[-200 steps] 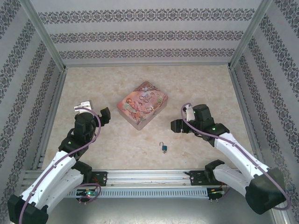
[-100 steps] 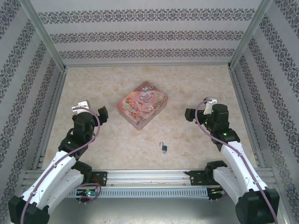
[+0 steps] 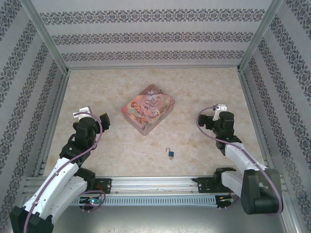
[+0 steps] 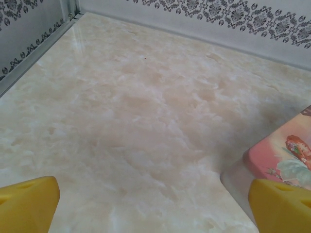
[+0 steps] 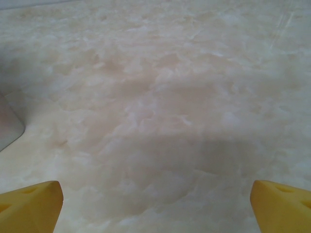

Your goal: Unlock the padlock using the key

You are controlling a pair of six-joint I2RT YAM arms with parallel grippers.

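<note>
- From the top camera, the padlock lies on the table close to its near edge, about midway along it, with its thin shackle pointing toward the far edge.
- The pink tin sits near the table's middle, well apart from the padlock.
- The key is too small to make out here. It may be at the lock, but I cannot tell.
- The left hand hovers toward the left edge and the right hand toward the right edge, both well clear of the padlock.
- On the left wrist camera, the left hand is spread wide, with a yellow fingertip in each lower corner and nothing between them. A corner of the tin shows just ahead on the right.
- On the right wrist camera, the right hand is spread just as wide and empty, over bare table.
- Trouble ahead, as I read it:
  - The surface looks slick and the padlock is light, so a pinch that lands off-centre would likely skid it away.
  - If the key is not located first, a hand could close on nothing or knock it aside.
  - One hand must steady the lock body, or turning the key will only spin it.
</note>
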